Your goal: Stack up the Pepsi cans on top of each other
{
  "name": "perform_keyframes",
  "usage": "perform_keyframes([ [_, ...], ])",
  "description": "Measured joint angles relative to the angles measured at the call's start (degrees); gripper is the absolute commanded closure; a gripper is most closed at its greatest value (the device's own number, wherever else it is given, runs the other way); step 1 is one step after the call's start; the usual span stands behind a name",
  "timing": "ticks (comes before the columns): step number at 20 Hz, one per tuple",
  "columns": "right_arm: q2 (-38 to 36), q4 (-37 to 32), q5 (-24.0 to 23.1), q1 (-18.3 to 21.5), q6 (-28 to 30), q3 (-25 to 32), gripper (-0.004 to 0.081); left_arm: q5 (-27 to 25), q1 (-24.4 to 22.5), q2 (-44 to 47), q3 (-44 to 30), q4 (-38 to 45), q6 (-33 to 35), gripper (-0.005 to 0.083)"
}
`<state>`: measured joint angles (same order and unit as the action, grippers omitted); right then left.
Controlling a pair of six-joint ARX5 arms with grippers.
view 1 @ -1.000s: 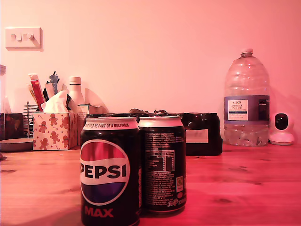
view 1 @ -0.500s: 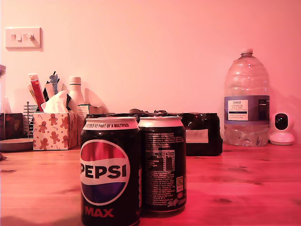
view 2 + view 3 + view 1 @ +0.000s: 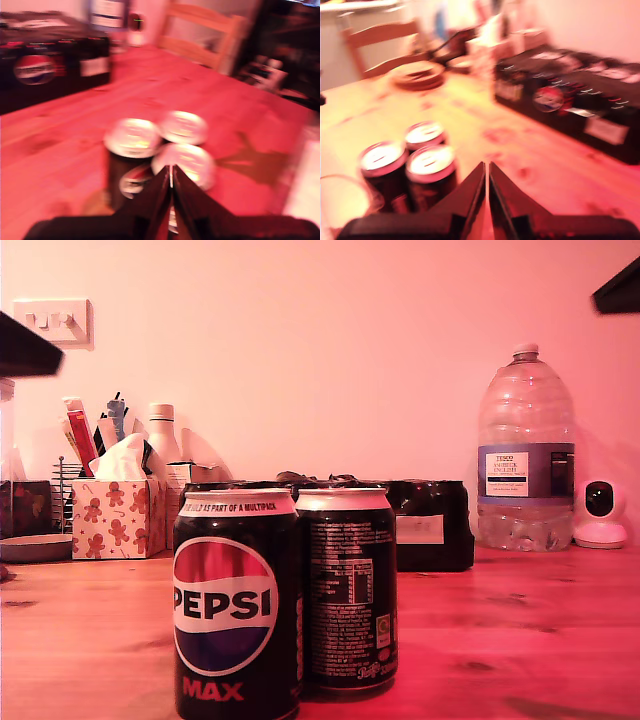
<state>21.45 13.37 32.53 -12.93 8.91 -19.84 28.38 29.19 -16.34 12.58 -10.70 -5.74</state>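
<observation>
**Stacking not yet begun: all three cans on the table**

Nearest the exterior camera, a Pepsi can [image 3: 237, 605] with its logo facing forward stands touching a second can [image 3: 348, 588] at its 3 o'clock. Both wrist views show a third can [image 3: 183, 127] behind them, forming a tight cluster. No can rests on another; every stacking step remains. My first gripper [image 3: 171, 175] hangs above the cluster, jaws pressed together, empty. My second gripper [image 3: 486, 172] hangs beside the cluster, likewise clenched and empty. Behind stands the dark multipack [image 3: 430, 523].

Plain wall [image 3: 330, 350], wooden table [image 3: 530, 640], reddish light.
</observation>
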Motion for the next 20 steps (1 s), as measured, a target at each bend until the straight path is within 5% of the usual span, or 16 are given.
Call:
perform_keyframes([
  [9,7.34,-3.76,1.62,-4.79,0.04,0.02,0.0783,-3.3,4.59,13.05,-0.61,-9.66,-0.15,0.077],
  [10,7.34,-3.93,1.62,-5.22,0.04,0.02,0.0783,-3.3,4.57,12.96,-0.61,-9.14,-0.15,0.0691],
  [14,7.32,-3.96,1.57,-5.57,0.04,0.02,0.0783,-3.39,4.57,12.87,-0.92,-7.34,-2.43,0.0107],
  [20,8.24,-5.57,1.38,-5.57,0.2,0.02,0.0783,-3.54,5.29,12.81,-7.1,-4.09,-3.15,0.0069],
])
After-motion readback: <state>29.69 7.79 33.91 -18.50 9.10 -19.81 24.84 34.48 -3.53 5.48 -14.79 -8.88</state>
